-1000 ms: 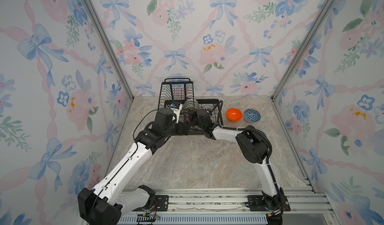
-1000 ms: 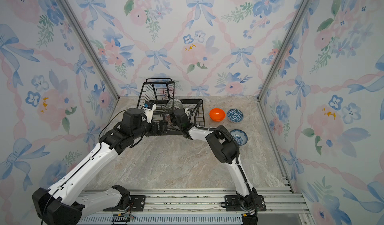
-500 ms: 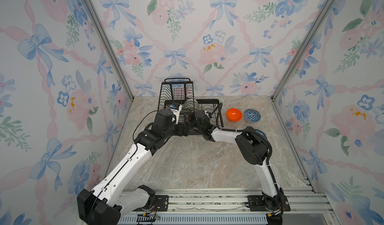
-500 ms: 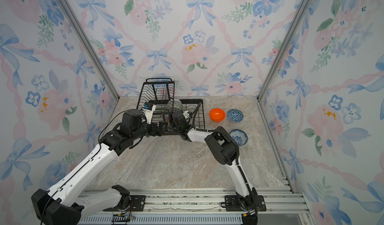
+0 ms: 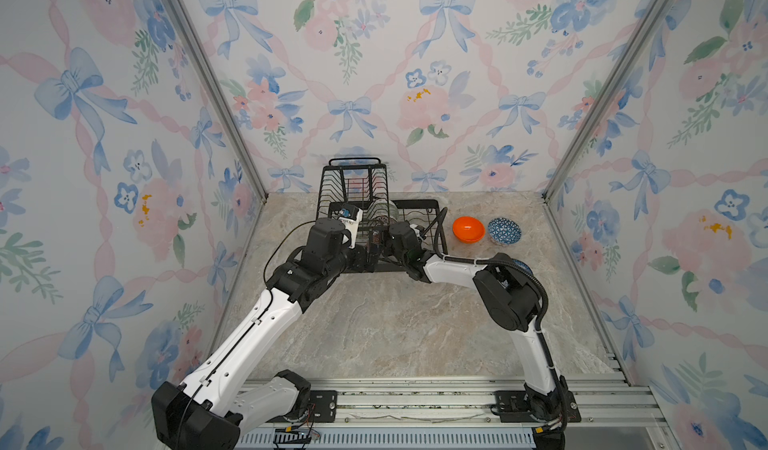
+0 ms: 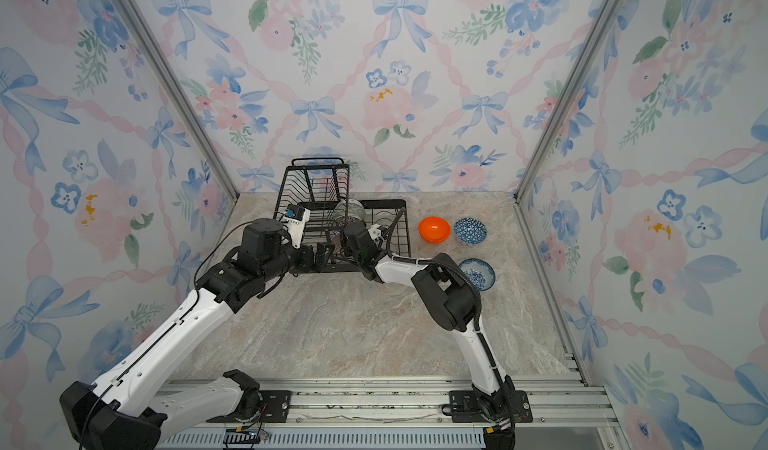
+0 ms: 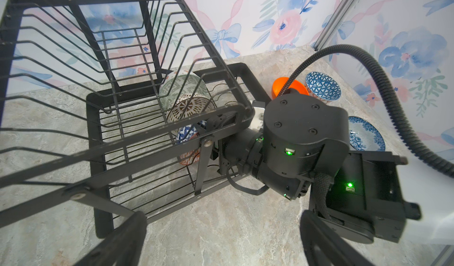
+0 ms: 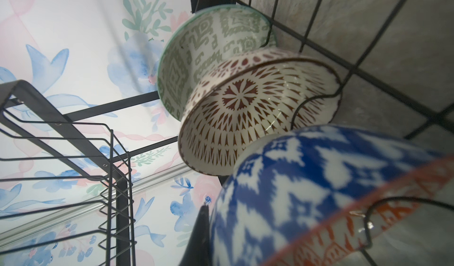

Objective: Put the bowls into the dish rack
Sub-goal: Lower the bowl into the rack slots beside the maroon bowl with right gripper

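Note:
The black wire dish rack [image 5: 356, 174] [image 6: 308, 169] stands at the back of the table. In its lower tray a grey-green bowl [image 7: 183, 86] [image 8: 196, 56] and a brown-lattice bowl [image 7: 191, 107] [image 8: 245, 120] stand on edge. In front of them is the orange-and-white patterned bowl [image 7: 188, 136] [image 8: 307, 191], blue-patterned on its other face. My right gripper [image 7: 208, 134] reaches into the tray and is shut on its rim; one finger [image 8: 201, 228] shows, the other is hidden. My left gripper [image 7: 221, 237] [image 5: 368, 259] hangs open and empty over the table by the rack's front edge.
Right of the rack sit a plain orange bowl [image 5: 468, 228] [image 6: 434, 228] and a blue geometric bowl [image 5: 504, 230] [image 6: 470, 230]. A blue-and-white floral bowl [image 6: 478, 273] [image 7: 366, 134] lies nearer, beside my right arm's elbow. Patterned walls enclose the marble table [image 5: 395, 327].
My right gripper has edged slightly leftward in the tray with the bowl. The left arm has barely moved.

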You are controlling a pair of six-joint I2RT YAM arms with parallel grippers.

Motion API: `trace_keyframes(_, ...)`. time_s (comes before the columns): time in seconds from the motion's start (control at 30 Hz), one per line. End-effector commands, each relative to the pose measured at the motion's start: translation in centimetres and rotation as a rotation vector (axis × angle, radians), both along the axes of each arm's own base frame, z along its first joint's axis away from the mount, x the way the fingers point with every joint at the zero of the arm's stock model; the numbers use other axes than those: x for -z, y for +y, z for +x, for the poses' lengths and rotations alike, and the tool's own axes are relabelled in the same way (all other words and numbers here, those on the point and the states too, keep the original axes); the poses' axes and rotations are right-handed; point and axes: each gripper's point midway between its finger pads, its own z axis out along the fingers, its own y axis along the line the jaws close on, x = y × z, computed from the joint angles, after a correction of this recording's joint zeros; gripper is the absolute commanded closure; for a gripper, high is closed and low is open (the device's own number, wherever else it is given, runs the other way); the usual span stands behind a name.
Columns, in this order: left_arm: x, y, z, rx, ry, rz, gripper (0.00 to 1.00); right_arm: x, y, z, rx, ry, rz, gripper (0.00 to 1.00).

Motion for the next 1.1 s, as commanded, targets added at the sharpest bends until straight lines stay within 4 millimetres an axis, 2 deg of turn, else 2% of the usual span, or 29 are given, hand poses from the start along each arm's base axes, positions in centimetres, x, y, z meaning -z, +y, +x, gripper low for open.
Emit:
trace_keyframes(0.0, 0.10, 0.10, -0.35, 0.007, -0.010, 0.018, 0.02, 1.22, 0.76, -2.40, -0.049, 0.075, -0.027, 0.93)
trace_keyframes(1.07, 0.32, -0.57, 0.01, 0.015, -0.001, 0.027, 0.02, 1.01, 0.45, -2.32, -0.054, 0.096, -0.005, 0.80)
